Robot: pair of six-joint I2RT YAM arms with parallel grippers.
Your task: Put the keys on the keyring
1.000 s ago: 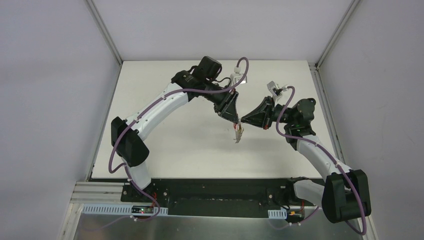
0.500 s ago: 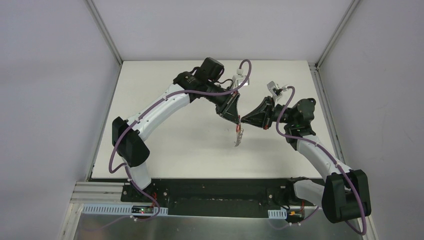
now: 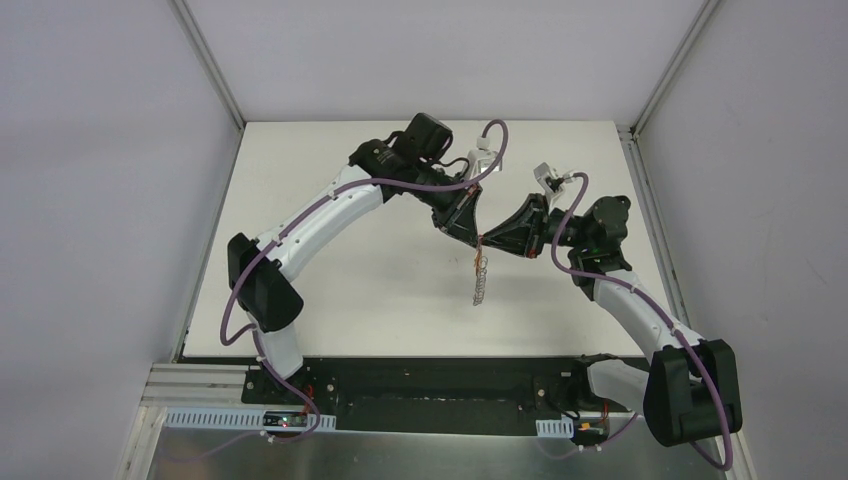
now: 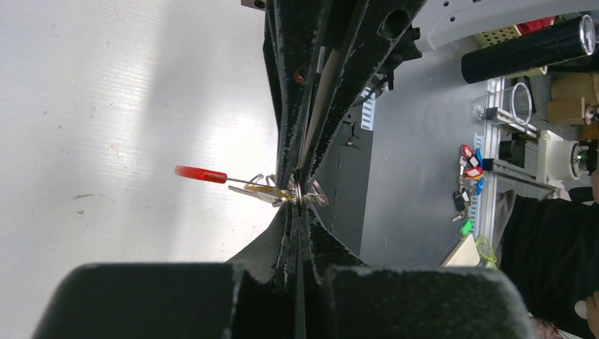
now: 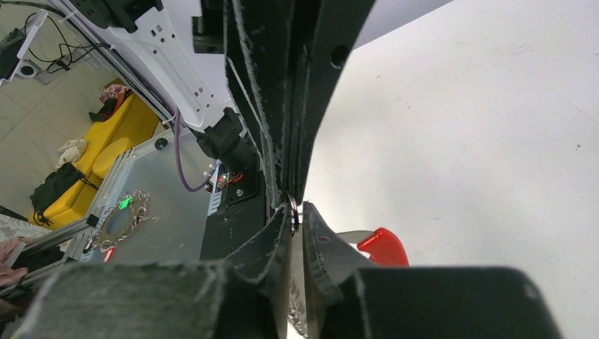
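Note:
My two grippers meet tip to tip above the middle of the table. My left gripper (image 3: 476,237) (image 4: 299,203) is shut on a small metal ring of the keyring. My right gripper (image 3: 486,240) (image 5: 297,215) is shut on the same ring from the other side. The keyring's beaded chain (image 3: 481,282) hangs down from the tips. Its red part (image 4: 200,173) (image 5: 382,247) sticks out beside the fingers. The key (image 4: 266,191), silver with a yellow head, lies against the ring at the left fingertips.
The white table (image 3: 360,290) spreads beneath the hanging chain. Grey walls stand close at left, right and back. The black base rail (image 3: 430,385) runs along the near edge.
The chain, bunched under the tips before, now hangs down longer and straighter. The left wrist has shifted slightly right. The right arm has hardly moved.

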